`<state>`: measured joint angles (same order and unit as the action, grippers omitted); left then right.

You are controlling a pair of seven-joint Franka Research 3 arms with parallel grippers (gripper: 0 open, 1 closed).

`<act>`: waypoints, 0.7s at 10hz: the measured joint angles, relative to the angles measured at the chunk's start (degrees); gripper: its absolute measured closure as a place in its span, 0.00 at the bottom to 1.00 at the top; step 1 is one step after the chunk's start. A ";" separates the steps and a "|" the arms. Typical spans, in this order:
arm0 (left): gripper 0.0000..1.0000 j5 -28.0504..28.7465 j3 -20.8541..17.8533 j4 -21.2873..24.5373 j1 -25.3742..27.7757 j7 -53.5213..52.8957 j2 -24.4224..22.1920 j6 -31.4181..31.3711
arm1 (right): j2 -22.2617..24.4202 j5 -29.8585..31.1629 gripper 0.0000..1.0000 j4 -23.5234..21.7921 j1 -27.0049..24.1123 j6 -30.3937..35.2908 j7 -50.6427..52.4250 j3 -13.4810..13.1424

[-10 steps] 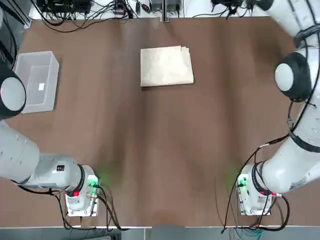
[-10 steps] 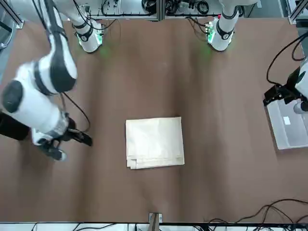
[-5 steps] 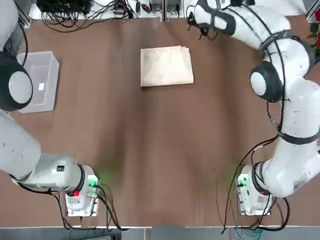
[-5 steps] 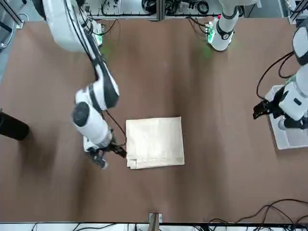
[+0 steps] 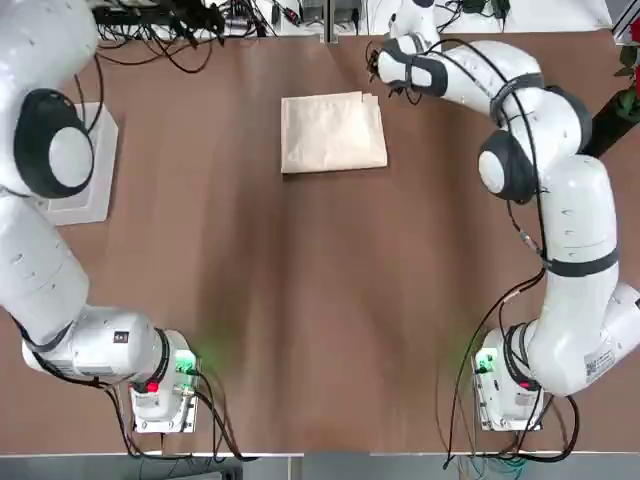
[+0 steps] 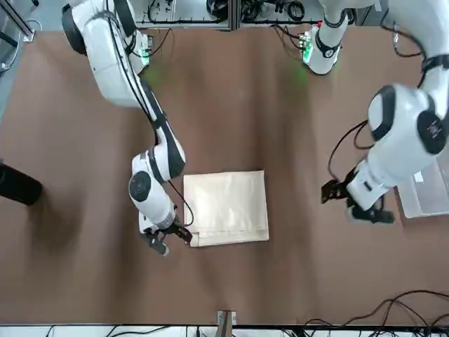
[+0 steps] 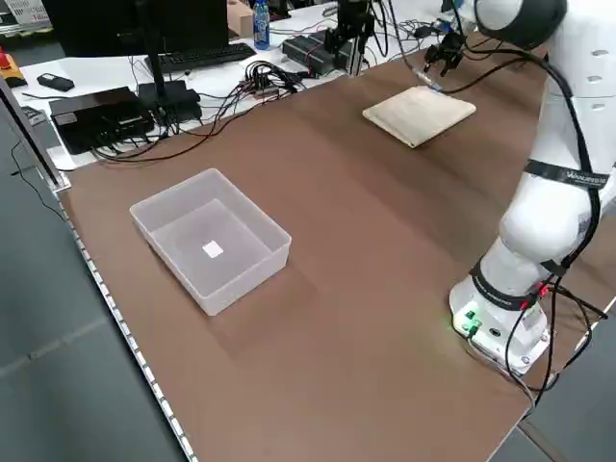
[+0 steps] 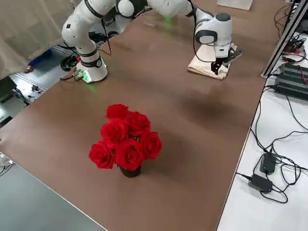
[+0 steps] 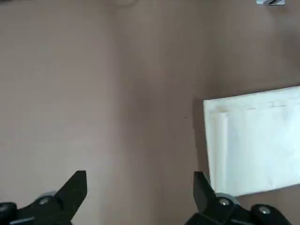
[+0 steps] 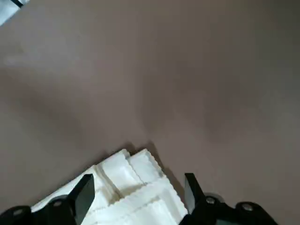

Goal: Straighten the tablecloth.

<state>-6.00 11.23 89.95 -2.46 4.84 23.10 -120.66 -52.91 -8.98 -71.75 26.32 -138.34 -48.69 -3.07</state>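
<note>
Lining up both grippers on a folded tablecloth

Tablecloth: one, cream, folded into a layered pad, lying flat on the brown table towards the side away from your arms' bases. Layers slightly offset at one edge, where wavy hems show.

Step in hand, as judged: the approach, with the unfolding all to come. Bring your right gripper down slowly at the offset corner, one finger to each side of the loose hems, and close on the upper layers only; too deep a bite would likely drag the whole pad. Level your left gripper with the opposite edge before you lower it. Lift little, then draw outward evenly, since an uneven pull could skew the cloth or rumple it.

Right gripper: fingers apart, nothing between them gripped; set at the cloth's right side, close by the far corner with the stepped layers. Whether a fingertip touches fabric, you cannot tell from these views.

Left gripper: fingers wide apart, holding nothing; over the table to the cloth's left, between it and the translucent plastic box, with bare table between gripper and cloth.

Also listed: red roses in a dark vase, on your right, clear of the cloth.
</note>
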 joint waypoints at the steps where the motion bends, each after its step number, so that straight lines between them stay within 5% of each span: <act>1: 0.00 -0.61 0.34 -1.04 -1.30 0.90 2.86 -2.22 | -1.23 0.00 0.16 1.47 0.42 -0.05 -0.81 0.00; 6: 0.01 -0.64 0.59 -7.88 -8.48 10.87 17.88 -17.35 | -4.94 -0.03 0.28 3.20 1.16 -1.16 -2.74 0.03; 7: 0.01 -0.64 0.57 -9.05 -9.38 12.32 19.85 -18.59 | -5.08 -0.04 0.37 3.42 1.19 -1.23 -2.82 0.06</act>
<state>-6.64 11.80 80.90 -11.84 17.16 42.95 -139.24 -57.99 -9.02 -68.33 27.51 -139.58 -51.52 -3.00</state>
